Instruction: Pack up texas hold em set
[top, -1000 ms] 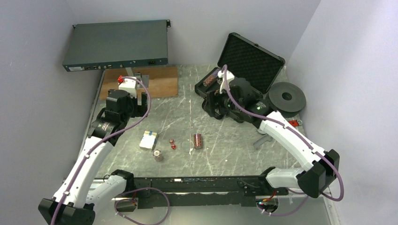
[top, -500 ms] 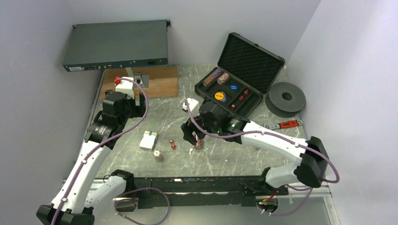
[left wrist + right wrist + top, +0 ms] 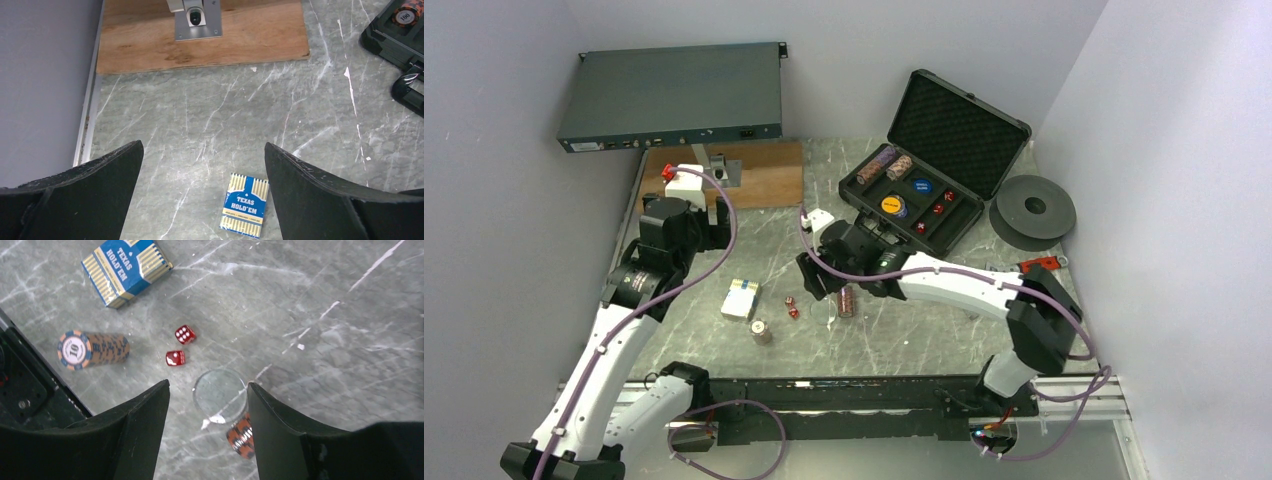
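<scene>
three pale walls (image 3: pixel 844 40), seemingly marble table (image 3: pixel 924 335)

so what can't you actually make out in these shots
- right wrist: orange chip stack mostly hidden behind a finger of the right gripper.
- left wrist: case cut off by the right edge, contents mostly unseen.
- top external: dice pips too small to read.

fingers (image 3: pixel 135 440) spread | clear disc (image 3: pixel 220 395) between | red dice (image 3: pixel 185 334) just beyond

I work in a robotics lab cell: plain pale lilac walls (image 3: pixel 504 200) box in my grey marbled tabletop (image 3: pixel 924 338), and a flat dark metal rack-mount electronics unit (image 3: pixel 674 95) sits behind a bare plywood board (image 3: pixel 769 180).
</scene>
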Motion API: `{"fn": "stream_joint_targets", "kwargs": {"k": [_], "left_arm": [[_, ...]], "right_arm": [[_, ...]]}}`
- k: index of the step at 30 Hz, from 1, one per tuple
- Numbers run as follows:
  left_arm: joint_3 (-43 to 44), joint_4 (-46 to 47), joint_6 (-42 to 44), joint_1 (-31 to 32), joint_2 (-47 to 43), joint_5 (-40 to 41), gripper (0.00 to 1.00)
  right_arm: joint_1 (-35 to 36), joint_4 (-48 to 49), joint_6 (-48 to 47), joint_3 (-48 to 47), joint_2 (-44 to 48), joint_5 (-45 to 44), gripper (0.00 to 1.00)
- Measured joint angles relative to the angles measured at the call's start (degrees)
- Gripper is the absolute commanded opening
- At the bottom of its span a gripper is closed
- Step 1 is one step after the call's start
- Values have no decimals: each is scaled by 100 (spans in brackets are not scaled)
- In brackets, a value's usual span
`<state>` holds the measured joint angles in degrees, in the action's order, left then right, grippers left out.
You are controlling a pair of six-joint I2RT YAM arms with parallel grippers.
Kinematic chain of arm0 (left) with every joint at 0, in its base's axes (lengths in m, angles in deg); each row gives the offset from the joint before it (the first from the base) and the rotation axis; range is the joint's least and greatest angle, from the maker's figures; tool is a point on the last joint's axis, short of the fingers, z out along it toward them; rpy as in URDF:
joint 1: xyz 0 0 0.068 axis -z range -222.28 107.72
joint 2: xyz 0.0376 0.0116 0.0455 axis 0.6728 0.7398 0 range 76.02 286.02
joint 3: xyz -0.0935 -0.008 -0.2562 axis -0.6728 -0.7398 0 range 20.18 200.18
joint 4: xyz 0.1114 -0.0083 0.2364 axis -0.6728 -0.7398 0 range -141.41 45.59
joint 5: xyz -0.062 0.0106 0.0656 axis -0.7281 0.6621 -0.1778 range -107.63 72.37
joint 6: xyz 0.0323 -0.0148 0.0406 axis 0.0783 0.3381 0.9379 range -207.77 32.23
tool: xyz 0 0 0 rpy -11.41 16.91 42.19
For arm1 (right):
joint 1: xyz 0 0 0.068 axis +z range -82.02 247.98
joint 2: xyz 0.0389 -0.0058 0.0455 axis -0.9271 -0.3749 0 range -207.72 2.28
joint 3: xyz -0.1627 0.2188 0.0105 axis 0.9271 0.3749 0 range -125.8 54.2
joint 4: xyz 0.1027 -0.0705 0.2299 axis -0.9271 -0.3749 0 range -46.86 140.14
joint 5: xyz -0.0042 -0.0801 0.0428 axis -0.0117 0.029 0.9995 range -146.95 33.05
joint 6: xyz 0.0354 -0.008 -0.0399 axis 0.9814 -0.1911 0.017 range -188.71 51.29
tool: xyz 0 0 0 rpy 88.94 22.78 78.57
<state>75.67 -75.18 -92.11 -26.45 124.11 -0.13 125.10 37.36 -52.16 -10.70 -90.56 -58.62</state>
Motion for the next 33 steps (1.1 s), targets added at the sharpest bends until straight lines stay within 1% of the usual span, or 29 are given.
{"fn": "stream_joint_targets", "kwargs": {"k": [4, 10, 23, 33], "left_arm": [[-2, 2, 0, 0, 0, 55, 97], [-92, 0, 0, 0, -2, 87, 97], [-94, 4, 0, 0, -162, 146, 96], [-94, 4, -44, 0, -188, 188, 95]], "right_arm": [[39, -4, 391, -332, -544, 17, 59], [195, -120, 706, -734, -1082, -4, 56], [350, -573, 1003, -1580, -1779, -282, 54], [505, -846, 1023, -1709, -2076, -315, 54]]}}
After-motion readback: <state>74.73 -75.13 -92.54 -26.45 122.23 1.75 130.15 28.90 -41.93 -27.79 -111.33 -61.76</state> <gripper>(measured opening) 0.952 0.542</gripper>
